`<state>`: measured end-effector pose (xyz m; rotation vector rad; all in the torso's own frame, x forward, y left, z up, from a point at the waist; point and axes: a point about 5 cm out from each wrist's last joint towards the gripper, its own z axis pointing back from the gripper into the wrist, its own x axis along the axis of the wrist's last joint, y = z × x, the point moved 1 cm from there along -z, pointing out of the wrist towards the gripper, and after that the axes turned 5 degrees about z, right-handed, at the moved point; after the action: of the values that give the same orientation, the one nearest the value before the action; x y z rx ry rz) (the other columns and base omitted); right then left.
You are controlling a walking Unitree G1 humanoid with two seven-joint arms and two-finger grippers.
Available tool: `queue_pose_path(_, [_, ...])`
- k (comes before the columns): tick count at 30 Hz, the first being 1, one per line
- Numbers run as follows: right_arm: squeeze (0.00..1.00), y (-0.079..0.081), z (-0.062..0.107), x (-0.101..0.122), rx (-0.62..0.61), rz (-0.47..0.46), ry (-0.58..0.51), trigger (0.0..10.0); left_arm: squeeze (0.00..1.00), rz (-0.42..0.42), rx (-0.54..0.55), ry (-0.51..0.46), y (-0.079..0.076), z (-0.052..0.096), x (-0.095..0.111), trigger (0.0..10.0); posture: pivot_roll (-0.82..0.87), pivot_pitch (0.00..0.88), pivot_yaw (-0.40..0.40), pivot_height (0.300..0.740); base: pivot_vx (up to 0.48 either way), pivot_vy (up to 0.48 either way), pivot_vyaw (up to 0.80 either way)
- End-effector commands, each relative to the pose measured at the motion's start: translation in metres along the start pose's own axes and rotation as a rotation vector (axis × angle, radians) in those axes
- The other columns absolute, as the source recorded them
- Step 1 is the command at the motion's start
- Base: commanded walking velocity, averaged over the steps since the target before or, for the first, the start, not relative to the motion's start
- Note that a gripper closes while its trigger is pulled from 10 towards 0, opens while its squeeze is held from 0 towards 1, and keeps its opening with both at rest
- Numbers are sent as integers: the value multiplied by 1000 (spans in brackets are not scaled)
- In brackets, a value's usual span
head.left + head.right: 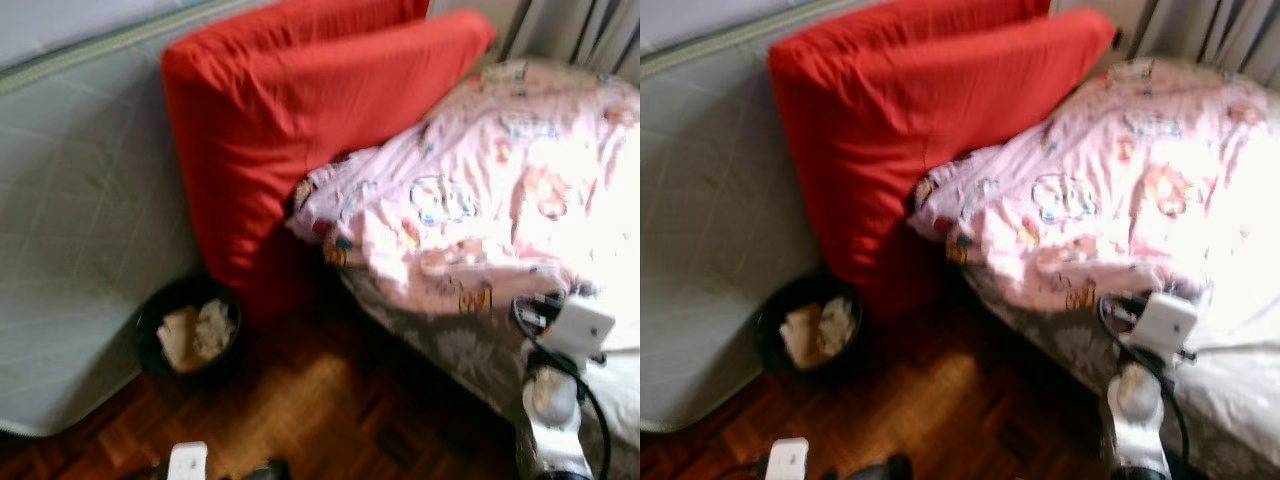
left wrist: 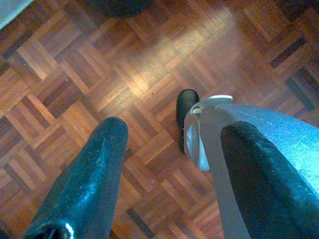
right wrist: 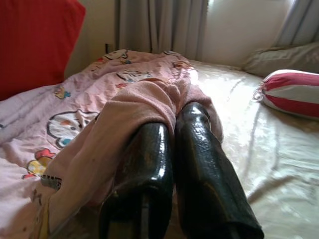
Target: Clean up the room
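The pink blanket, printed with cartoon figures, lies bunched on the bed, and a fold of it is pinched between the two black fingers of the right gripper, which are pressed almost together on the cloth. From that grip the blanket spreads away to the gripper's left across the mattress, toward the big red cushion that leans against the wall at the bed's end. Beyond the fingertips, further along the bed, pale curtains hang at the back; off to the gripper's right a red-and-white striped pillow lies on the cream sheet, well apart from the blanket.

In the head views the right arm reaches up to the bed's edge from the lower right. Left of it, on the parquet floor, a black bin holding crumpled paper stands just beside the red cushion and a grey upright mattress.

The left gripper hangs low over the wooden floor, its fingers spread wide with nothing between them.
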<state>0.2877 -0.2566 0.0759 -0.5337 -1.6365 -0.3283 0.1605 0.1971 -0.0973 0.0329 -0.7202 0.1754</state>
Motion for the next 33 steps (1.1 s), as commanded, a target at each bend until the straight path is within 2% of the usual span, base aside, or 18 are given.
queue_pose_path(1, [0, -1, 1, 1, -3, 1, -6, 10000, 0, 3, -6, 89, 0, 7, -24, 10000, 141, 171, -32, 740, -244, 0, 0])
queue_pose_path(33, [0, -1, 1, 1, -3, 1, -6, 10000, 0, 3, -6, 89, 0, 7, -24, 10000, 141, 171, -32, 740, -244, 0, 0])
